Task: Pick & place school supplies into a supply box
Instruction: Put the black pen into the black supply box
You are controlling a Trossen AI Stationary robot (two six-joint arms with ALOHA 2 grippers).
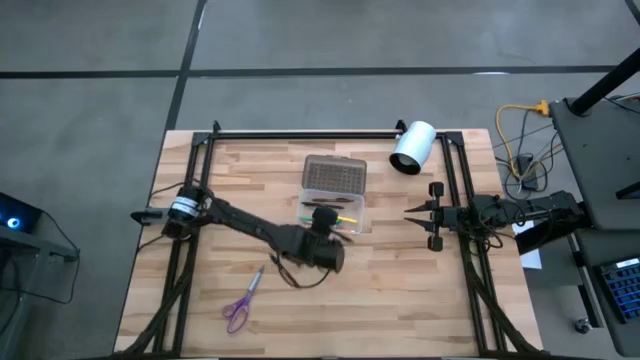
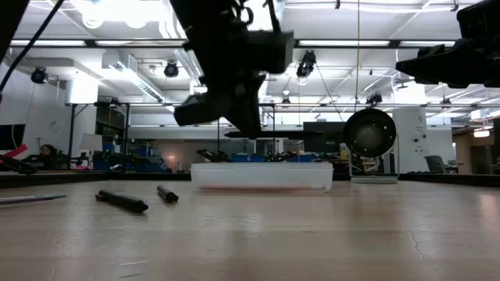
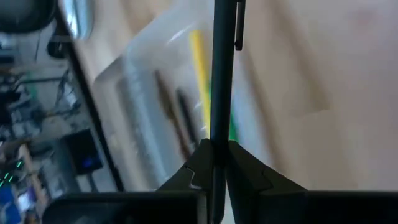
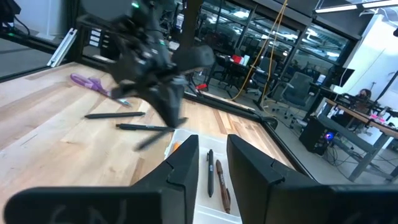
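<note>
On the near part of the surface [image 1: 400, 300] the purple-handled scissors [image 1: 240, 305] lie flat, well clear of everything else, not yet collected. 2 black pens [image 4: 127, 120] rest side by side just beyond them, between the scissors and the box; in the low view they show as dark sticks [image 2: 123, 201] lying on the wood.

Farther in, the left gripper [image 1: 328, 238] hangs above the near edge of the supply box [image 1: 335, 205]. Its jaws are pinched on a black pen [image 3: 222, 68], gripped near 1 end so the long barrel points out over the clear tray, probably so it can drop in lengthwise alongside what is already there. The left wrist view shows a yellow pencil [image 3: 199, 68], a brown one [image 3: 166, 102] and a hint of green in the tray. The hinged dotted lid [image 1: 335, 173] lies flipped back on the far side, leaving the tray open from above.

The right gripper [image 1: 418, 216] waits at the right of the box, jaws slightly open and empty. Beyond it a white cylinder [image 1: 412, 148] rests at the far edge.
</note>
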